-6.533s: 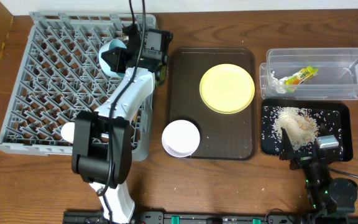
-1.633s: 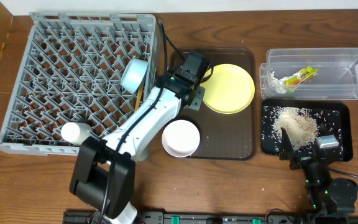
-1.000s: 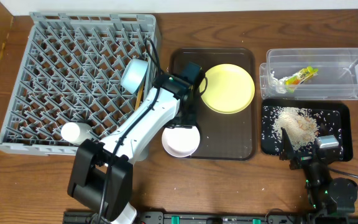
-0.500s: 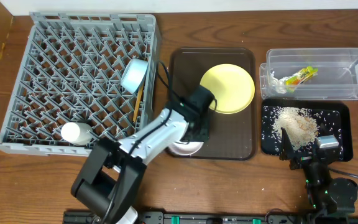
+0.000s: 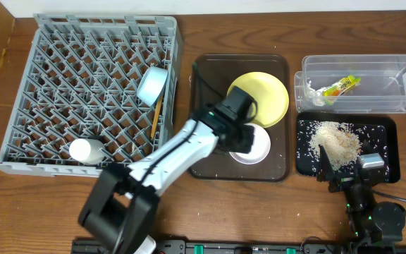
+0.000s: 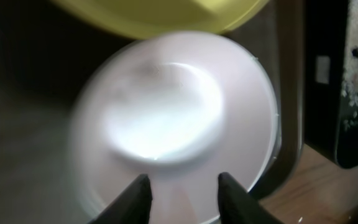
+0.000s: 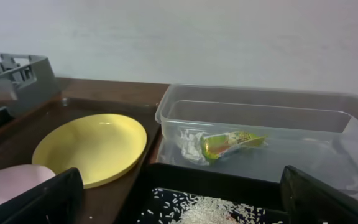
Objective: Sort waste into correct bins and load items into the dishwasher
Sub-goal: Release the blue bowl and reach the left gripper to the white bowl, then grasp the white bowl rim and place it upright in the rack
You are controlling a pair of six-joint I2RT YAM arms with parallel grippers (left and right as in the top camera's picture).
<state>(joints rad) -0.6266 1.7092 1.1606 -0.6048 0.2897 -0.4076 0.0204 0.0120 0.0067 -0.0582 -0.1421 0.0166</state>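
Overhead view of the wooden tabletop (image 5: 48, 204). On the dark brown rectangular serving tray (image 5: 213, 77) at centre, the round pinkish-white bowl (image 5: 259, 144) sits just beside the round pale yellow plate (image 5: 266, 95), at the plate's 6 o'clock. The left hand (image 6: 184, 186) hangs over the bowl's left side. Its fingers (image 6: 140, 194) are parted with bowl surface showing between them, and contact cannot be told.

At 9 o'clock, the large square grey plastic peg rack (image 5: 83, 70) carries:
- a light blue bowl (image 5: 151, 85)
- a small white cup (image 5: 85, 150)
- thin wooden chopsticks (image 5: 156, 116)

At 2 o'clock, the clear plastic rectangular tub (image 5: 358, 60) contains the green, yellow and orange snack wrapper (image 5: 340, 86). At the tub's 6 o'clock, the shallow black rectangular tray (image 5: 390, 152) holds white-beige rice scraps (image 5: 337, 141). The right hand (image 7: 180, 186) is spread wide at that tray's 6 o'clock edge.
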